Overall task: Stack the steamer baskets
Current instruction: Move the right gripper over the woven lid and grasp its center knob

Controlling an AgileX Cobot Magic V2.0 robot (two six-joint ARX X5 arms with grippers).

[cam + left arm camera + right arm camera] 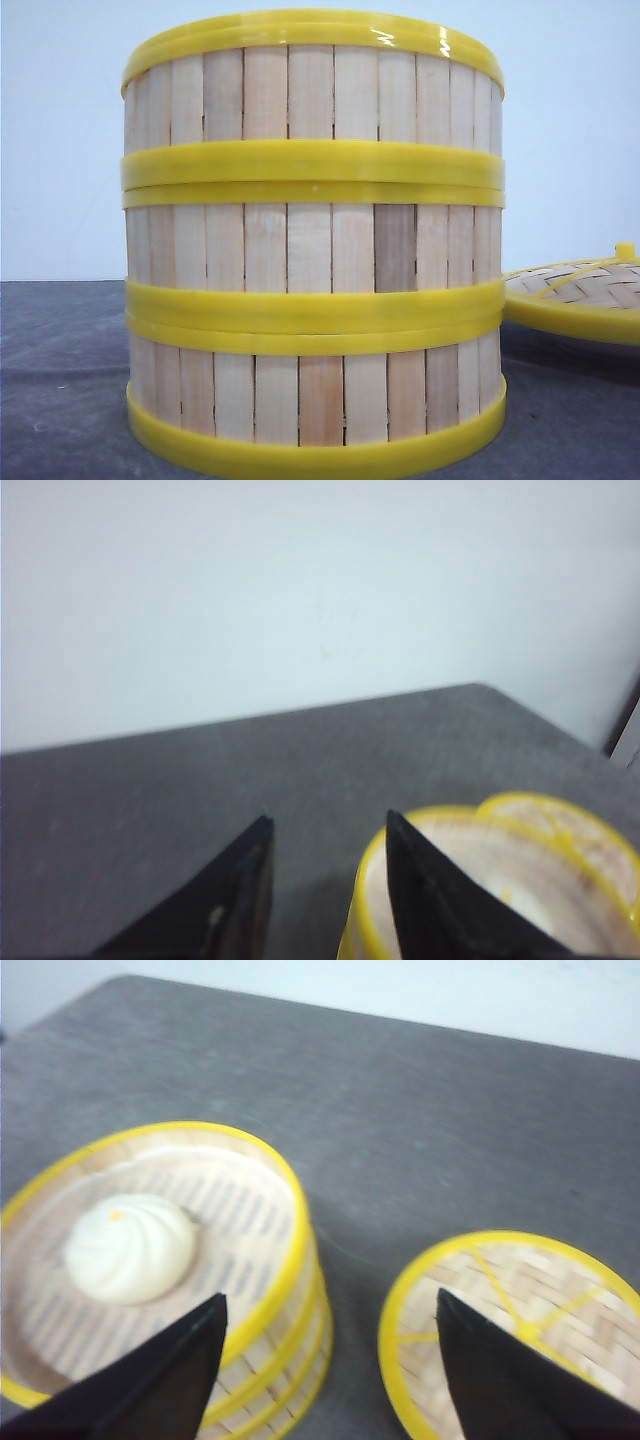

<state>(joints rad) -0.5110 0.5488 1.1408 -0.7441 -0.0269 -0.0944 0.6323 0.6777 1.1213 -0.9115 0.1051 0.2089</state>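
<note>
Three steamer baskets (312, 245) sit stacked in one column on the grey surface (60, 380), near the front camera, rims aligned. Top basket (150, 1260) holds a white bun (128, 1247). Woven lid (585, 295) lies flat on the surface just right of the stack, not touching as far as the right wrist view shows. Left hand (325, 825): fingers apart, nothing between them, above the stack's edge. Right hand (330, 1310): fingers wide apart, empty, above the gap between stack and lid.
</note>
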